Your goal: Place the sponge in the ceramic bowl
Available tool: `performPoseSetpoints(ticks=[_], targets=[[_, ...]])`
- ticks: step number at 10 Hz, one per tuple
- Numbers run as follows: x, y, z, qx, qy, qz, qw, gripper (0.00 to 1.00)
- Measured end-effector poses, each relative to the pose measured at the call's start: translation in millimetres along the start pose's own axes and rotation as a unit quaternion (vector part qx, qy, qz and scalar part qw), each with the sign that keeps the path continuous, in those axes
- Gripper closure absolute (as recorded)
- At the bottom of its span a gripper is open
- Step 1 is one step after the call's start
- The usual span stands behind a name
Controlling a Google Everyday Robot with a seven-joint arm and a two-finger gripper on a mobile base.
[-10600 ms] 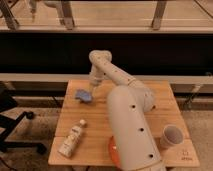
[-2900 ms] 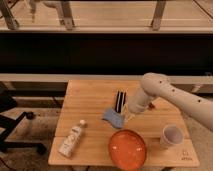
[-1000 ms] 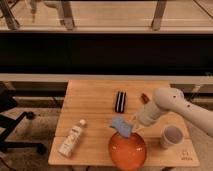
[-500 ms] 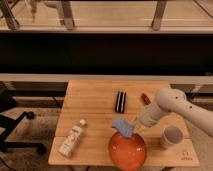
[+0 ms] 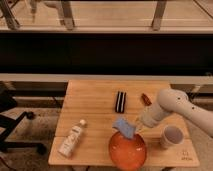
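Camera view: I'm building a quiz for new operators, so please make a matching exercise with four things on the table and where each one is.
Things:
1. sponge
2. cup
3. bottle
4. black block

Places:
A. lying on its side near the front corner of the table, at picture left
B. upright, to the picture right of the bowl
C. at the gripper, over the bowl's back rim
D. flat in the middle of the table, behind the bowl

Pairs: 1-C, 2-B, 3-A, 4-D.
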Motion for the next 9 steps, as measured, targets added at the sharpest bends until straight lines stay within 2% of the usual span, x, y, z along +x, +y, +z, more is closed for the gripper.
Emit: performPoseSetpoints(ticks=[9], targets=[[6.5,7.5,-6.9,0.001,0.001,0.002,1.0,0.99]])
